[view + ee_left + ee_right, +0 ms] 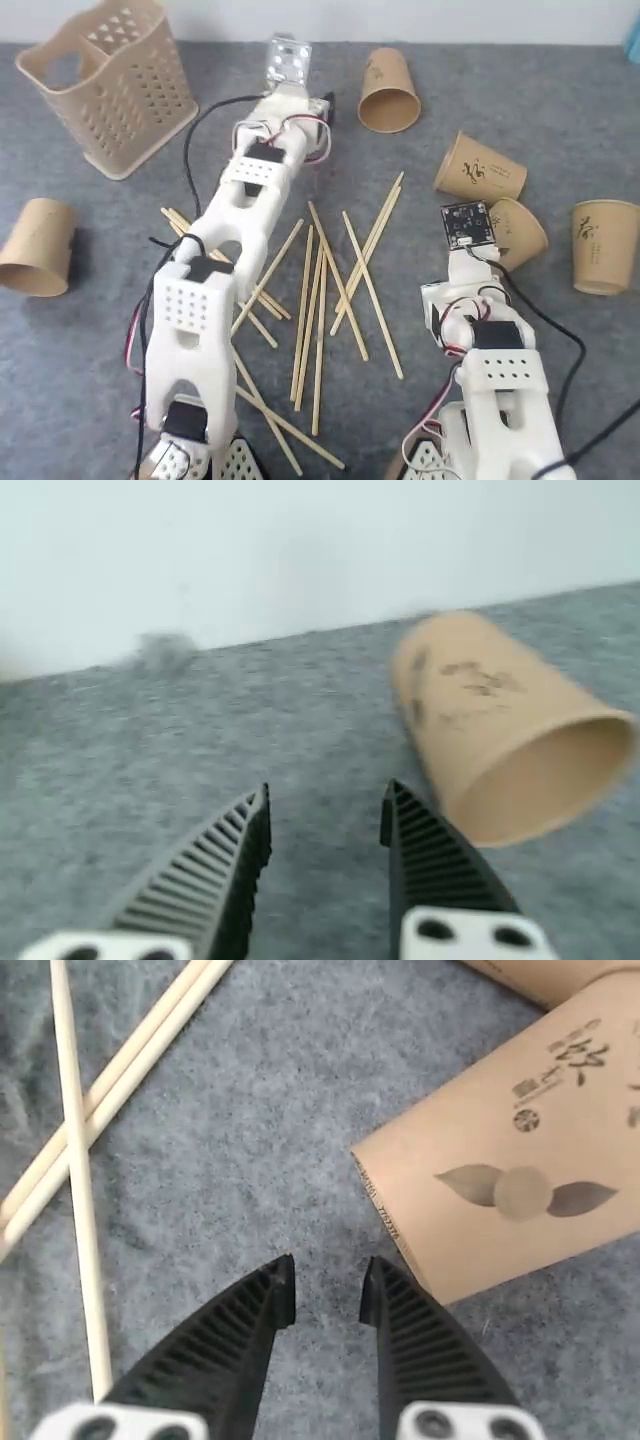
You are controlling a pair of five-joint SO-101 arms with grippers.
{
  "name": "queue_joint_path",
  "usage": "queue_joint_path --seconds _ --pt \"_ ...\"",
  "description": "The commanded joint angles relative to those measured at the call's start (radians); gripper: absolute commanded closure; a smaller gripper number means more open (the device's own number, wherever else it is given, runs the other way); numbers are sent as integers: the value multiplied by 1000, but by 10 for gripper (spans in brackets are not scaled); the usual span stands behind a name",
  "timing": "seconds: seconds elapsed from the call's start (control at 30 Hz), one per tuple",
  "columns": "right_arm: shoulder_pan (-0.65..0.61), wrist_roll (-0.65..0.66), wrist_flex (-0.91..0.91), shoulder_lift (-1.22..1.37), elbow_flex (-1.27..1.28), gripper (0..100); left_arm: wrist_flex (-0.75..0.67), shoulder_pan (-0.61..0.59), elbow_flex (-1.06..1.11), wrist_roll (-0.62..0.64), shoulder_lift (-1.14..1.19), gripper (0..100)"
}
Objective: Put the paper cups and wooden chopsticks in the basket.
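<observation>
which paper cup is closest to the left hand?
The brown paper cup lying on its side nearest the back wall, beside the left hand. The other four sit farther off: one far left, three by the right arm.

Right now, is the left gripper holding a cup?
No, the left gripper is open with bare mat between its fingers, and the cup lies on its side beyond them.

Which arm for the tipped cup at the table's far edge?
Left. The open left gripper faces that far cup, which lies just beside its fingertips. The right gripper, also open, sits nearer the robot's base by a second cup and chopsticks.
</observation>
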Motion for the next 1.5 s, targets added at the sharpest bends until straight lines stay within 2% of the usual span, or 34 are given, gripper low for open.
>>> queue_joint_path --seconds 0.0,0.07,0.47,0.73,1.03,1.23,1.47 --pt "-8 14 -24 -30 -6 879 -315 38 168 2 -115 827" --pt "-8 14 -24 -30 -6 879 -414 48 217 -26 -114 827" --pt "-8 14 -50 -21 -5 879 -382 86 197 -38 -112 827" --pt "-8 14 -50 -21 -5 879 -293 132 208 -64 -115 825" --pt "-8 14 -44 -22 -5 879 -301 137 191 -68 -114 825" --pt "-8 14 -42 -21 -3 879 -285 114 28 -68 -12 826" --pt "-8 14 -41 -21 -3 879 -140 81 -242 -66 161 826"
